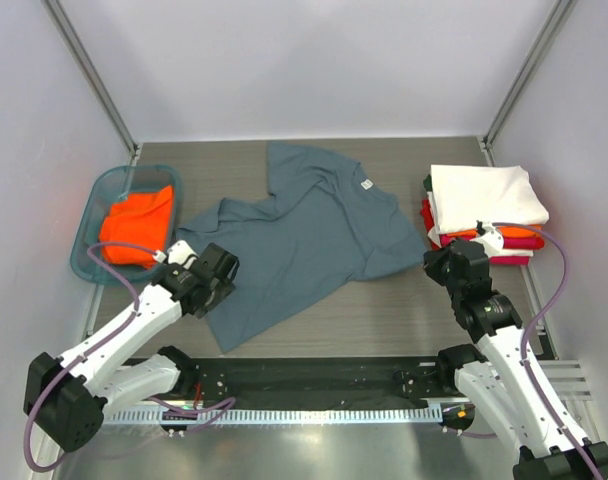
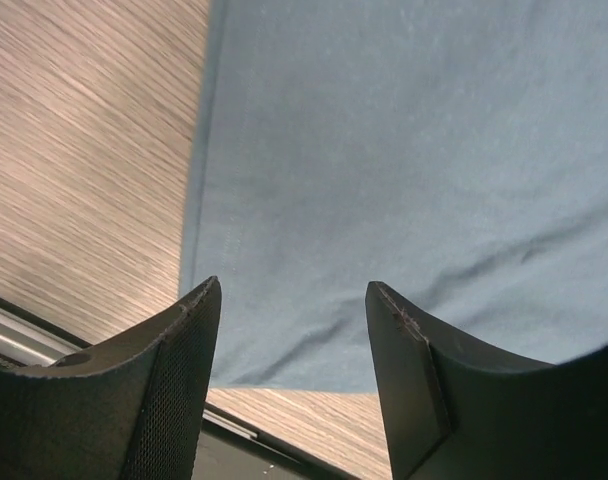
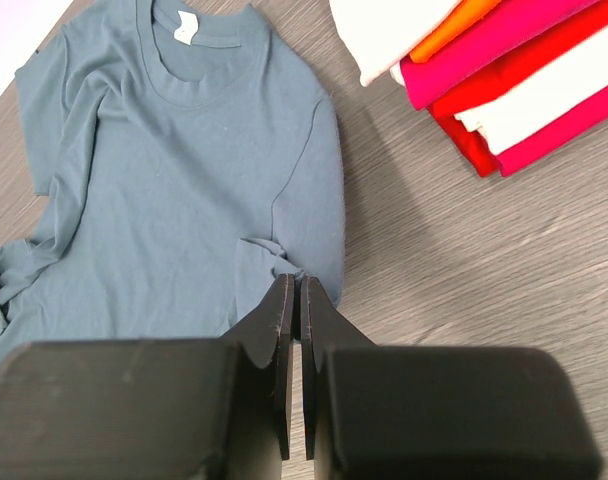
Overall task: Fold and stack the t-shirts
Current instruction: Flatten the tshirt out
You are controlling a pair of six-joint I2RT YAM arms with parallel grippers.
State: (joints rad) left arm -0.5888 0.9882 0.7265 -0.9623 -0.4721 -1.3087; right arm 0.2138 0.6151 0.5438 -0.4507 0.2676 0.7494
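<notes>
The grey wood-grain table (image 1: pixel 384 320) carries everything. Across its middle lies the blue-grey t-shirt (image 1: pixel 304 240), spread flat but rumpled and set at a slant, with its collar toward the far side and its hem toward the near left. At the far right edge, apart from that shirt, sits a stack of folded t-shirts (image 1: pixel 484 200), with a white one on top and orange, pink and red layers beneath. On the far left stands a teal basket (image 1: pixel 94 195) with an orange t-shirt (image 1: pixel 136 225) bunched inside. The left gripper (image 2: pixel 289 290) hangs low over the near-left hem of the blue-grey shirt, released, its fingers spread and nothing between them. The right gripper (image 3: pixel 292 285) is clenched on the shirt's right sleeve edge, near the stack. A small white label (image 3: pixel 186 28) shows inside the collar.
</notes>
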